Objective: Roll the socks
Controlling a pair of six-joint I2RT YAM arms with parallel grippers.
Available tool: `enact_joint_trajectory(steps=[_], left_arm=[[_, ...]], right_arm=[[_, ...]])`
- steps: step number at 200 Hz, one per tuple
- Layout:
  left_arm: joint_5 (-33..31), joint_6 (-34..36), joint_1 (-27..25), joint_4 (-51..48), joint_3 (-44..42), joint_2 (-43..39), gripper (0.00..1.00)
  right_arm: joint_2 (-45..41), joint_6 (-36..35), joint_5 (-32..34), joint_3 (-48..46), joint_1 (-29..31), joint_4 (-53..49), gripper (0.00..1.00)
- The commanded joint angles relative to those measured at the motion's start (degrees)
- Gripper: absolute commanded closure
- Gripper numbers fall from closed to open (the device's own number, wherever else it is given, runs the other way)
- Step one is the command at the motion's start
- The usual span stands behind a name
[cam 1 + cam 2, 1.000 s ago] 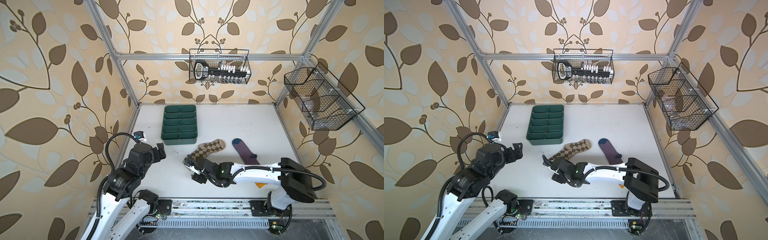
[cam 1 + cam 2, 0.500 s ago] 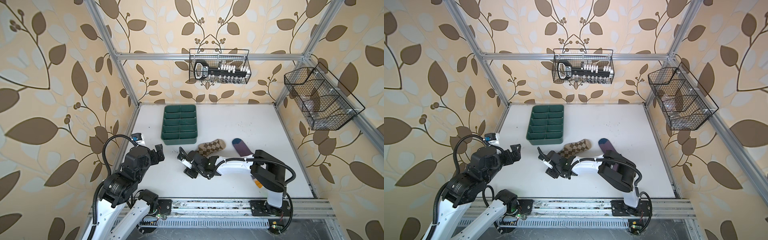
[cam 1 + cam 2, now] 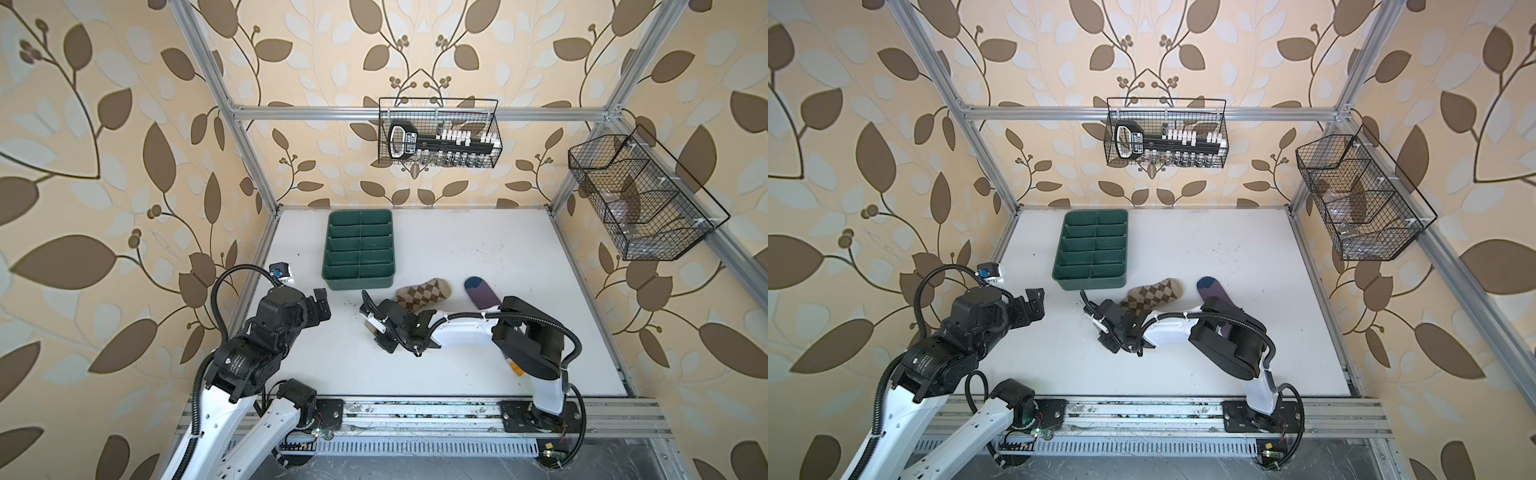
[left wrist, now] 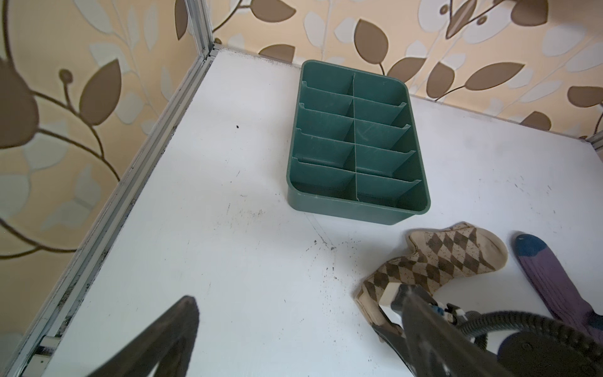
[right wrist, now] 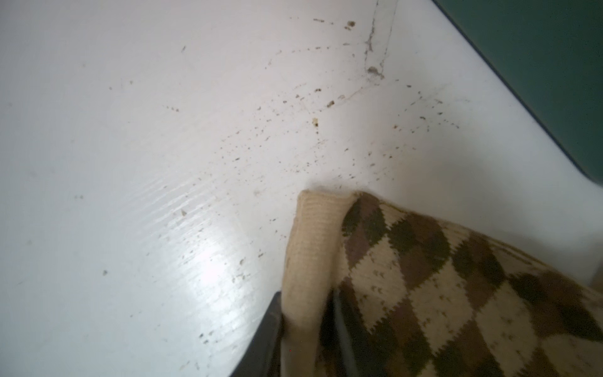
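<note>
Right wrist view shows your right jaws closed on the cuff of the tan sock (image 5: 424, 277), mid-bench (image 3: 519, 257). From that cuff its long axis runs far and right, toe near the purple sock (image 3: 482, 293), so I'd roll that way. Your left jaws hang open and empty, well left

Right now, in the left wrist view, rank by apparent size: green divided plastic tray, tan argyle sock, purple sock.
Largest: green divided plastic tray.
Next: tan fabric sock with brown argyle diamonds.
Smallest: purple fabric sock with dark blue toe; both socks are partly hidden, so their order is unsure.
</note>
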Motion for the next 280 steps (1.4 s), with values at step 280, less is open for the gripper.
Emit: enact_joint_trajectory(steps=[280], left_arm=[[15.04,71.06,-39.44,33.36,-29.70,17.26,0.18]], right_arm=[[-1.33,-8.40,-36.12,-6.78,-14.45,-25.90,0.88]])
